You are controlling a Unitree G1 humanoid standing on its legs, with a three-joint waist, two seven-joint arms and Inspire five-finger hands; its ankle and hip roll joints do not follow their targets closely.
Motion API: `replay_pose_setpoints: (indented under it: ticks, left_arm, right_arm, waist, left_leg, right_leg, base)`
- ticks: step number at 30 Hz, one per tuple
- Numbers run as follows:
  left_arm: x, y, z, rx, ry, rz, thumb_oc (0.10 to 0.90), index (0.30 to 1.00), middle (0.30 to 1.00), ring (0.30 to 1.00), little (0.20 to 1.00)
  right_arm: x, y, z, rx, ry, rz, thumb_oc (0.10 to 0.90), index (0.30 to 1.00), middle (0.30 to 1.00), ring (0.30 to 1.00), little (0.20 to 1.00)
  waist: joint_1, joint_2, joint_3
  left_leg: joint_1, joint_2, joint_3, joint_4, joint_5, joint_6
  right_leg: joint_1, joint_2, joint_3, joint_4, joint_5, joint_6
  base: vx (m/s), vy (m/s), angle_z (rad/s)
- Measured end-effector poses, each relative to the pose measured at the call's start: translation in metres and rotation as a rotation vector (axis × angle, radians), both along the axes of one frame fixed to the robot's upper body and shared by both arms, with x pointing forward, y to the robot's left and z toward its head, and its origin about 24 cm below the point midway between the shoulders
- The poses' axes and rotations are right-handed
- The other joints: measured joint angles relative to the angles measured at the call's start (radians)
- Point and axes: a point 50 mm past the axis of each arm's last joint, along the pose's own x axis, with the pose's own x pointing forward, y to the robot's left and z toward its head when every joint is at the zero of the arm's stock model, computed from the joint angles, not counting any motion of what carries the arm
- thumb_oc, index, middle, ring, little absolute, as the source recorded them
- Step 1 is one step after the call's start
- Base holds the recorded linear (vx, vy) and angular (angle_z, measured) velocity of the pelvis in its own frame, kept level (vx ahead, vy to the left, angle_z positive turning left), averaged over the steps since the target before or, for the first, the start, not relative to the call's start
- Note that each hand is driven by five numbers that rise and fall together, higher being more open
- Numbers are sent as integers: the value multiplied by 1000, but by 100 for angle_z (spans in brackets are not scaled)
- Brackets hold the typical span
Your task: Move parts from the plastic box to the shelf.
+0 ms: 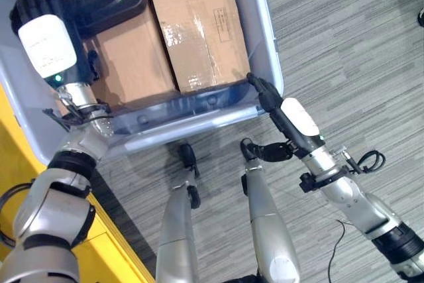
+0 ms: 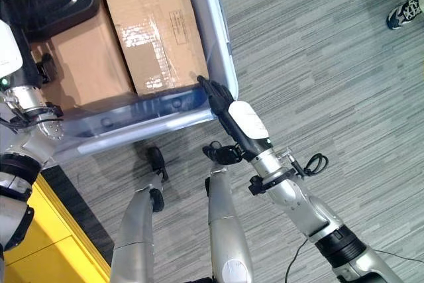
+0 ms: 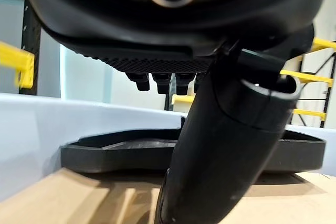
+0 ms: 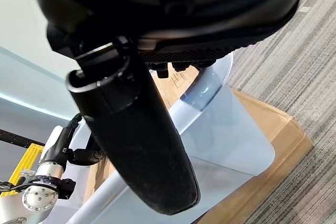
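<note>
**Left arm** (image 1: 50, 207): my silver-grey, rounded shells, with black rings at the joints.

**Left hand** (image 1: 30, 4): my dark, ribbed bulk. A white rounded cover (image 1: 46, 44) lies on it, with a small green light at the end nearer the wrist.

**Right arm** (image 2: 298, 207): the same silver-grey shell as the left, with a black band low on the forearm and a black clamp at the wrist.

**Right hand** (image 2: 222, 101): slim and dark, and it carries my second white cover (image 2: 248, 120).

**Left thumb** (image 3: 226, 145): a smooth, dark cylinder below a finely dotted palm strip (image 3: 157, 59).

**Right thumb** (image 4: 142, 145): a thick, matt black cylinder with a rounded tip.
</note>
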Motion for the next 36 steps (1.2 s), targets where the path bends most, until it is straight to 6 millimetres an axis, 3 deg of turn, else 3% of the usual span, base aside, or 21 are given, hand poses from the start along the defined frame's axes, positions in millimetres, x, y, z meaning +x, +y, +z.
replay_pose_setpoints:
  ticks: [8,14,20,25,26,27,28,29,30,31,36]
  left_arm:
    - [4,-4,4,9,24,-10,900,1000,1000,1000,1000]
    - [6,-3,-8,-45,110,-27,900,1000,1000,1000,1000]
    - [8,-5,7,32,124,-31,900,1000,1000,1000,1000]
    - [11,-10,18,63,165,-64,900,1000,1000,1000,1000]
    - [12,-12,19,64,164,-69,900,1000,1000,1000,1000]
    - [12,-12,18,63,173,-72,900,1000,1000,1000,1000]
    - [12,-12,16,61,180,-74,900,1000,1000,1000,1000]
    - [13,-14,17,64,179,-83,616,602,602,602,602]
    - [13,-15,16,82,186,-82,575,544,544,544,544]
    - [13,-14,16,89,199,-78,400,300,300,300,300]
    - [15,-14,11,166,245,-42,400,300,300,300,300]
  right_arm:
    - [0,1,-1,8,-5,-2,900,1000,1000,1000,1000]
    - [3,-1,-1,3,-3,-10,900,1000,1000,1000,1000]
    - [6,-3,6,21,-19,-15,900,1000,1000,1000,1000]
    - [10,-10,10,35,-24,-45,900,1000,1000,1000,1000]
    - [10,-10,10,35,-24,-47,900,1000,1000,1000,1000]
    - [10,-12,11,27,-25,-50,900,1000,1000,1000,1000]
    - [11,-13,11,19,-25,-53,900,1000,1000,1000,1000]
    - [11,-13,12,20,-27,-59,900,1000,1000,1000,1000]
    - [11,-14,11,19,-23,-64,900,1000,1000,1000,1000]
    - [12,-15,10,17,-18,-70,900,1000,1000,1000,1000]
    - [14,-17,7,16,1,-80,900,1000,1000,1000,1000]
  waist:
    - [-1,-2,-1]
    - [0,-5,-2]
    - [1,-17,-10]
    - [2,-23,-14]
    - [0,-29,-18]
    - [3,-31,-21]
    - [6,-32,-24]
    - [2,-33,-26]
    - [1,-34,-27]
    - [3,-42,-32]
    - [4,-64,-52]
  left_leg:
    - [-7,2,8,23,-11,4]
    - [-28,10,0,61,-30,11]
    - [-82,11,1,103,-38,22]
    - [-104,11,40,103,-43,28]
    - [-111,7,53,116,-52,19]
    - [-131,15,48,224,-81,32]
    - [-127,12,43,236,-134,67]
    - [-127,8,50,228,-134,67]
    - [-127,8,54,226,-131,67]
    - [-128,8,57,226,-131,68]
    - [-127,22,80,190,-123,56]
  right_leg:
    - [0,0,3,5,-3,-4]
    - [-6,8,-2,22,-12,-7]
    - [-44,8,3,34,-9,-12]
    - [-58,-12,13,16,-5,-32]
    - [-64,-25,16,2,2,-41]
    - [-70,-27,11,13,7,-26]
    - [-78,-23,15,33,10,-18]
    - [-78,-24,24,33,9,-27]
    - [-74,-23,30,26,17,-30]
    - [-75,-24,32,21,18,-29]
    - [-75,-25,31,-14,35,-26]
  base:
    - [24,26,-2]
    - [32,17,1]
    - [4,12,-1]
    - [-1,16,1]
    - [0,0,0]
    - [-8,0,-13]
    - [-5,-2,-13]
    - [-4,0,-5]
    - [-5,0,6]
    - [-6,2,3]
    - [-7,1,4]
